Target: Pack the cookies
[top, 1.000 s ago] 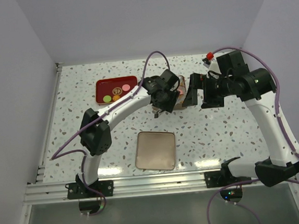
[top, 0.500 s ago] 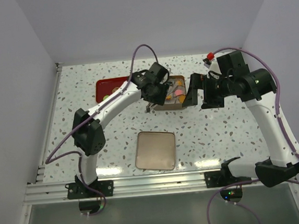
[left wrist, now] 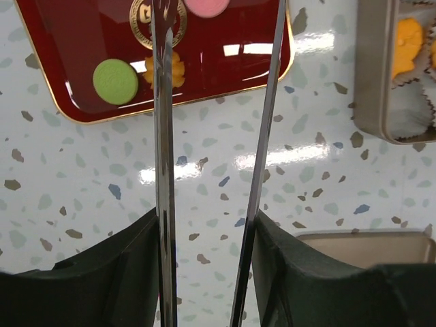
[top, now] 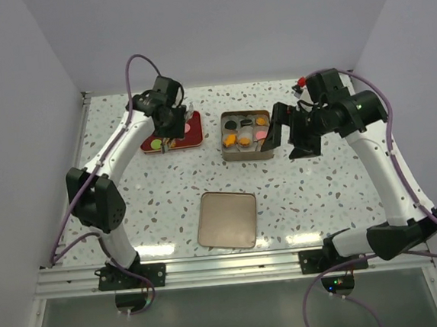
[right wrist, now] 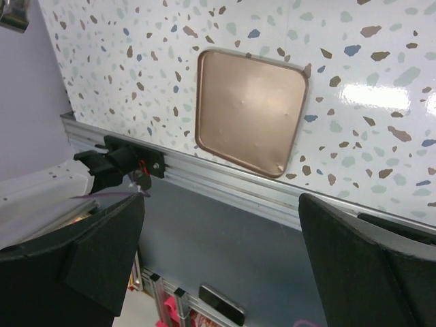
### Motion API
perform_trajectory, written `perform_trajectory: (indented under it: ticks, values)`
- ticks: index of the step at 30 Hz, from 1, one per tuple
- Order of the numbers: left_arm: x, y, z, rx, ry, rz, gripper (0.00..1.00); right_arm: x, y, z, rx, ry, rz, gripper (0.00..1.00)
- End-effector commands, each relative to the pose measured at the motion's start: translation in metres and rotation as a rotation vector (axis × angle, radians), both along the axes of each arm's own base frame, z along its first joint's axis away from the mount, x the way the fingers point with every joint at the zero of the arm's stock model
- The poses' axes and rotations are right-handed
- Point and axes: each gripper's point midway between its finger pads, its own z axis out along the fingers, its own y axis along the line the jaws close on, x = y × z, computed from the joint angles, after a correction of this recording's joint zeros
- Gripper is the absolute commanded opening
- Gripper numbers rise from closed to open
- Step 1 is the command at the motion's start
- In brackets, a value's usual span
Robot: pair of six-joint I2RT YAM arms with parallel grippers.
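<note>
A red tray [top: 195, 138] at the back left holds loose cookies: a green one [left wrist: 116, 80], an orange one [left wrist: 176, 68] and a pink one [left wrist: 206, 5]. My left gripper [top: 170, 122] hangs over this tray, part open, holding metal tongs [left wrist: 162, 136]. The blades reach over the tray, and their tips are out of the wrist view. An open tin [top: 248, 152] in the middle has several cookies [top: 244, 138] in white paper cups. My right gripper [top: 290, 136] stands open beside the tin's right side, with nothing in it.
The tin's bronze lid [top: 228, 220] lies flat near the front middle, also in the right wrist view as the lid [right wrist: 248, 112]. The tin's edge [left wrist: 371, 68] is at the right of the left wrist view. An aluminium rail [top: 227, 266] runs along the front edge.
My left arm has swung from the tin leftwards to the red tray, carrying the tongs. The right arm has shifted only slightly and stays open.
</note>
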Motion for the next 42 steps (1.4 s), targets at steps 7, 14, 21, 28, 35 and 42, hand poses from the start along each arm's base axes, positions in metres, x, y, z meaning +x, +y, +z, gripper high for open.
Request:
perform_trajectory:
  ticks: [7,14,21,28,35,42]
  values:
    - [0.008,0.036,-0.054,0.09,0.104,0.017,0.55,-0.011,-0.011,0.001,-0.037,0.096,-0.115,0.98]
    - [0.009,0.035,-0.069,0.089,0.14,0.005,0.63,-0.009,-0.006,-0.001,0.005,0.076,-0.127,0.99]
    - [0.016,0.025,-0.079,0.055,0.163,-0.009,0.62,-0.011,-0.007,-0.003,-0.004,0.073,-0.102,0.99]
    - [0.027,0.02,-0.089,0.058,0.173,-0.006,0.59,-0.009,-0.006,0.0,-0.004,0.059,-0.082,0.99]
    - [0.031,0.02,-0.09,0.069,0.181,0.007,0.49,-0.009,-0.006,0.0,-0.008,0.055,-0.074,0.99]
    - [0.012,0.027,-0.093,0.071,0.199,0.011,0.5,-0.011,-0.007,-0.003,-0.012,0.057,-0.075,0.99]
